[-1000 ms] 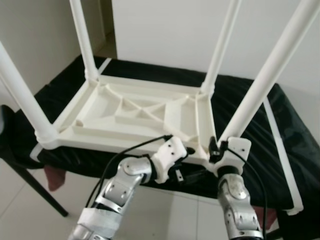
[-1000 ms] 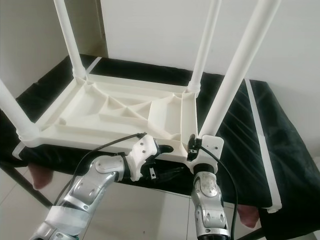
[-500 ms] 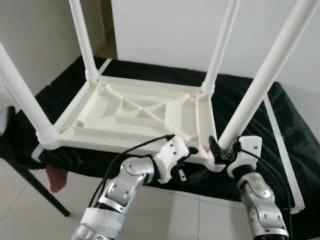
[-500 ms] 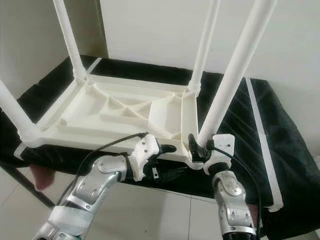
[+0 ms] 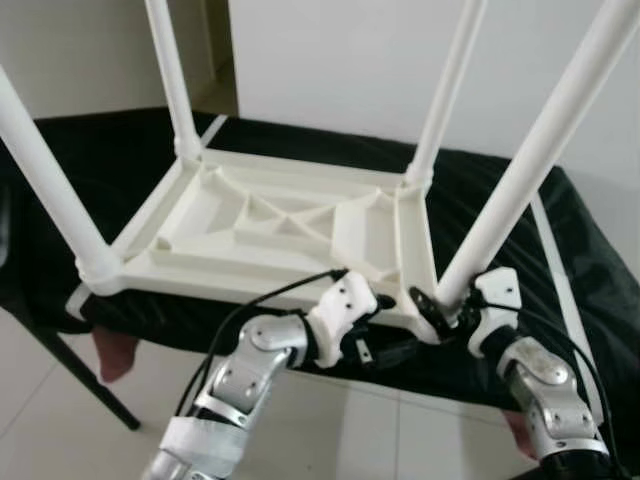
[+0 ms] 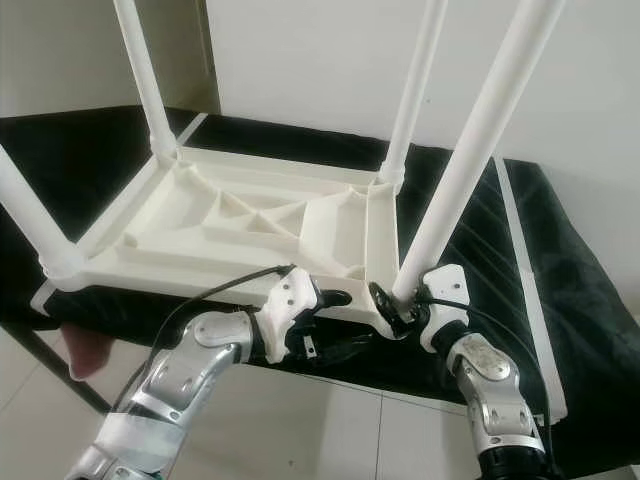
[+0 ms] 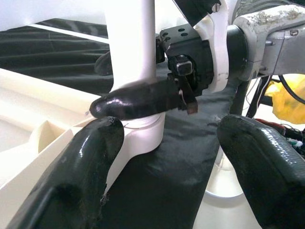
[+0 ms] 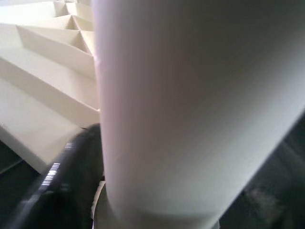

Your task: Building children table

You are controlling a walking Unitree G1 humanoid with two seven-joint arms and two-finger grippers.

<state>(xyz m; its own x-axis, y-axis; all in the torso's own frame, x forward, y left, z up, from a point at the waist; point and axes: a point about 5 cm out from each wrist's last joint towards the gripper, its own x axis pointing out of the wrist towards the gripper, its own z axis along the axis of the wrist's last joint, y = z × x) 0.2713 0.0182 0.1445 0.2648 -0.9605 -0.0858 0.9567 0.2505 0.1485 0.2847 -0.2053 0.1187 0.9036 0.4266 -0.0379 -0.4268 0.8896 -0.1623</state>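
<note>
Table leg (image 5: 520,190) clasped by right end effector (image 7: 143,102).

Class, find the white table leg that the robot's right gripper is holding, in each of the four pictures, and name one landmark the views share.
Left eye view: the near-right leg slants up from lower centre-right to the top right corner.
Right eye view: same leg, right of centre, rising to the top edge.
Left wrist view: upright post, upper centre-left, a black finger across it.
Right wrist view: close up, broad white column.
Shared landmark: the leg's socket at the upturned tabletop's near-right corner.
</note>
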